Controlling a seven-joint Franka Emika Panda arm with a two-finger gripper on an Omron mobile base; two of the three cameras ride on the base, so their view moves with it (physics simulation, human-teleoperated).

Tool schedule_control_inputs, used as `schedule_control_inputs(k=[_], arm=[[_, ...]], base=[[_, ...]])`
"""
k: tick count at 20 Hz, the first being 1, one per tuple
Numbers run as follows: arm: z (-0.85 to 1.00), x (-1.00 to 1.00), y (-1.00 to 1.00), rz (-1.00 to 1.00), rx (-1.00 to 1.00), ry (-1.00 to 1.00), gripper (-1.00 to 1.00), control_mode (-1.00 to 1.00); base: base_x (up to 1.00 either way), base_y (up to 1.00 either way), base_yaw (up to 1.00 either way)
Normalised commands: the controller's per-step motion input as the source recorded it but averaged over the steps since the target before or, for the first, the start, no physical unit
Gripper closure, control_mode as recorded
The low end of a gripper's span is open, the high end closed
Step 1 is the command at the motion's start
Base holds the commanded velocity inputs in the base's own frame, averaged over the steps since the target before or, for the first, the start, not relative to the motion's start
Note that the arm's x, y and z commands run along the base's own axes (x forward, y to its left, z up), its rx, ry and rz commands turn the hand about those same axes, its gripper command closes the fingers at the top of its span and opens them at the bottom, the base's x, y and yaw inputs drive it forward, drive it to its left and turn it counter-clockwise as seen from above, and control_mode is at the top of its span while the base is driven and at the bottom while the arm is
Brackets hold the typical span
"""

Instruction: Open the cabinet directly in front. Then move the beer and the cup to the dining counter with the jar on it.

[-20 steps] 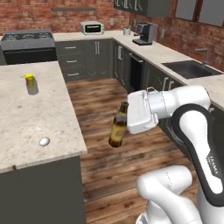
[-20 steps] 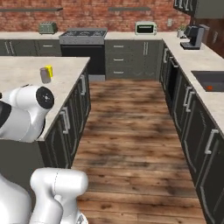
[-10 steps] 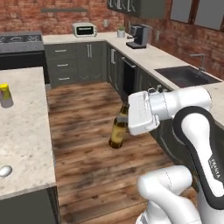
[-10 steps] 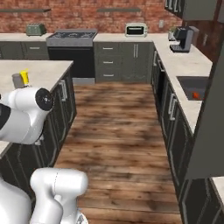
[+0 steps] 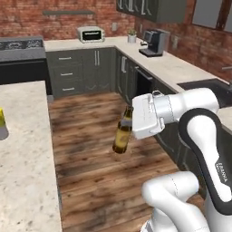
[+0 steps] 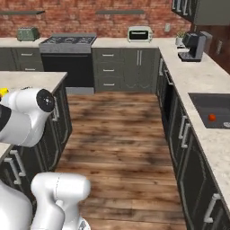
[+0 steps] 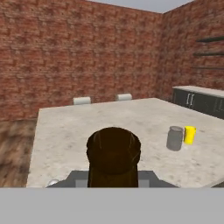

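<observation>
My gripper [image 5: 129,121] is shut on the beer [image 5: 121,136], a brown bottle with a yellowish label hanging tilted over the wood floor. In the hand view the beer [image 7: 113,153] sits dark and round between the fingers. Beyond it spreads the beige dining counter [image 7: 109,116], with the grey jar [image 7: 174,138] and the yellow cup [image 7: 189,134] side by side at its right. The cup [image 5: 2,118] and jar [image 5: 2,132] also peek in at the left edge, on the dining counter [image 5: 25,154]. Dark wall cabinets [image 5: 149,8] hang at top right; which one is the task's cabinet I cannot tell.
A toaster [image 5: 90,34], coffee machine [image 5: 154,41] and stove [image 5: 20,44] line the brick-wall counter. A sink [image 6: 218,110] holding a small orange thing [image 6: 211,117] lies to the right. Wood floor [image 6: 121,134] runs between the counters. Two chair backs [image 7: 82,100] stand behind the dining counter.
The whole scene has shifted as the base moved: the dining counter has slid to the left edge of the left base view. The beer stays held the same way.
</observation>
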Motion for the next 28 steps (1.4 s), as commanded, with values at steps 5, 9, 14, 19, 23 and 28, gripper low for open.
schedule_control_inputs(k=[5,9,14,19,23,28], arm=[[0.0,0.0,0.0,0.0,0.0,0.0,1.0,1.0],[0.0,0.0,0.0,0.0,0.0,0.0,1.0,1.0],[0.0,0.0,0.0,0.0,0.0,0.0,1.0,1.0],[0.0,0.0,0.0,0.0,0.0,0.0,1.0,1.0],[0.0,0.0,0.0,0.0,0.0,0.0,1.0,1.0],[0.0,0.0,0.0,0.0,0.0,0.0,1.0,1.0]], base=[[1.0,0.0,0.0],[1.0,0.0,0.0],[0.92,0.0,0.1],[0.26,0.0,0.63],[-0.01,0.0,0.91],[0.0,0.0,0.99]])
